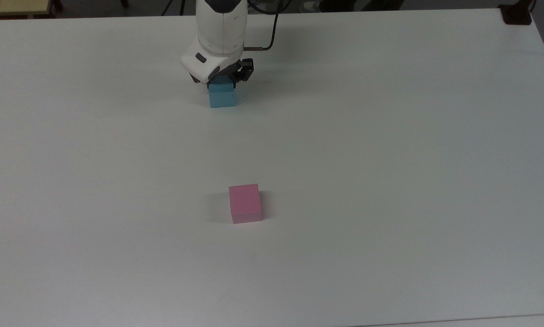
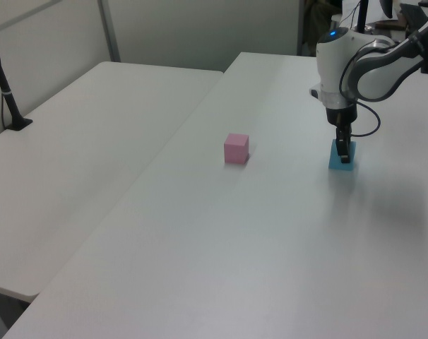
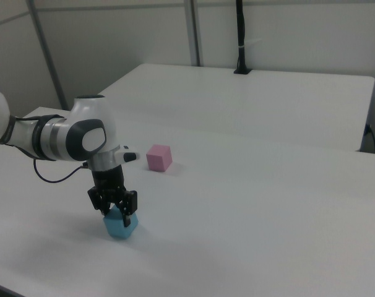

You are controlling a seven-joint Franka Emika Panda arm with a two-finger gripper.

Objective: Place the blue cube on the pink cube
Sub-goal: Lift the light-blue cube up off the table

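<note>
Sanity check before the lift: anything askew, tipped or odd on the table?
Nothing stands out. The blue cube sits flat on the white table with the gripper down over its top. The pink cube rests flat and apart from it, nearer the top view's bottom edge. No spill or damage visible.

Arm (image 3: 64, 137): glossy white rounded shells, with darker grey bands at the joints. In the right view a dark oval patch sits on the side of the bulbous wrist housing. A small blue light glows on top of one link in the left view. A thin dark cable (image 1: 266, 43) loops out from the wrist and back up along the arm. Claw (image 3: 116, 216): black, boxy, mounted under a white wedge-shaped flange with a small dark inset.
</note>
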